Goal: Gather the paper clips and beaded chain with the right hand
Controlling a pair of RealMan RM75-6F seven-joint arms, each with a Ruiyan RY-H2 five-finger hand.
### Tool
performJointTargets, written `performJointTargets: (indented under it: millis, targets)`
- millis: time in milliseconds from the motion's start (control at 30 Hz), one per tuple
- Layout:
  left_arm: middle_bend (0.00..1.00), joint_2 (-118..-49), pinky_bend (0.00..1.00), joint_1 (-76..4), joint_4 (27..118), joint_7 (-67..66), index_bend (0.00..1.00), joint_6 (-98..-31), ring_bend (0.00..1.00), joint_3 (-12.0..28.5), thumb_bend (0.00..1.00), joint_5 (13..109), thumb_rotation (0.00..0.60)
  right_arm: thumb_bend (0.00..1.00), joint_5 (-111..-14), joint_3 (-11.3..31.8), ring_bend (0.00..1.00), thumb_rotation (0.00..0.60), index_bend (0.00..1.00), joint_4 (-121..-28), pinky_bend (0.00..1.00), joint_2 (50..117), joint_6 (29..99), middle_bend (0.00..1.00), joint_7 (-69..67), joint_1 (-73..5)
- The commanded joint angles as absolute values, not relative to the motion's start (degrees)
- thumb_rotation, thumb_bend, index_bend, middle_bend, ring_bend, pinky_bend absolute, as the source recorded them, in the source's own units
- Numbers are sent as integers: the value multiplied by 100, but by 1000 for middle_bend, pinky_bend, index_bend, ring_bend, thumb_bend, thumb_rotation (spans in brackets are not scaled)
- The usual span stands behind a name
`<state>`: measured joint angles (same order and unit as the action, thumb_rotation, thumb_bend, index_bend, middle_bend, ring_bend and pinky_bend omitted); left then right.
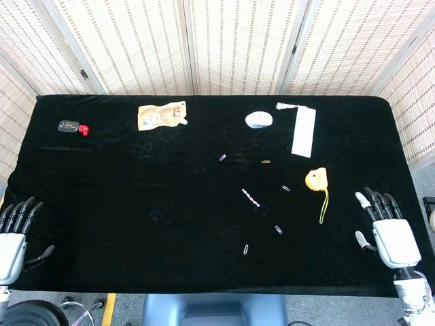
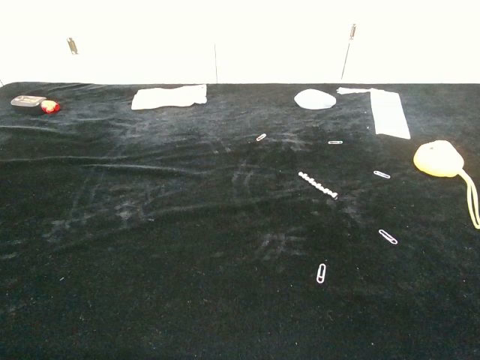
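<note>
1. Black tabletop (image 1: 136, 204) carries everything; my right hand (image 1: 387, 227) hovers above its right edge, fingers spread, holding nothing; my left hand (image 1: 13, 234) likewise at the left edge.
2. Beaded chain (image 1: 251, 197) lies left of the yellow toy (image 1: 315, 178).
3. Paper clips (image 1: 279, 229) lie scattered around the chain.
</note>
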<state>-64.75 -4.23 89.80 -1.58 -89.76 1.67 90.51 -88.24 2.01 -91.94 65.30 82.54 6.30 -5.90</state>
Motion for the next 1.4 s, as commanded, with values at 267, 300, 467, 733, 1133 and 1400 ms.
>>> performJointTargets:
  millis: [267, 300, 467, 733, 1133, 1400]
  targets:
    - [16, -6549, 0, -436, 9019, -371, 0, -8915, 29, 113, 262, 9105, 600, 369, -8797, 187, 0, 600, 0, -9191, 0, 6526, 8173, 0, 665, -624]
    - [16, -6544, 0, -439, 9020, -361, 0, -8920, 29, 114, 262, 9115, 600, 369, -8813, 177, 0, 600, 0, -9189, 0, 6537, 8164, 0, 685, -630]
    - [16, -6479, 0, -432, 9034, -204, 0, -8906, 30, 140, 261, 9041, 600, 369, -9069, 56, 0, 600, 0, -9188, 0, 6560, 7942, 0, 501, -785]
    - [16, -6338, 0, -408, 8921, 240, 0, -9025, 35, 96, 263, 9211, 600, 368, -9028, -15, 0, 600, 51, -10430, 0, 6055, 6574, 0, 1223, -1537]
    - [20, -6249, 0, -243, 8780, 900, 0, -9478, 40, 100, 276, 9359, 600, 336, -6107, 579, 0, 600, 165, -11986, 0, 6363, 5598, 0, 4344, -2900]
    - [20, -6182, 0, -192, 8725, 1198, 0, -9699, 35, 114, 276, 9484, 600, 336, -4384, 686, 0, 600, 218, -11851, 0, 7173, 5844, 0, 5355, -3764]
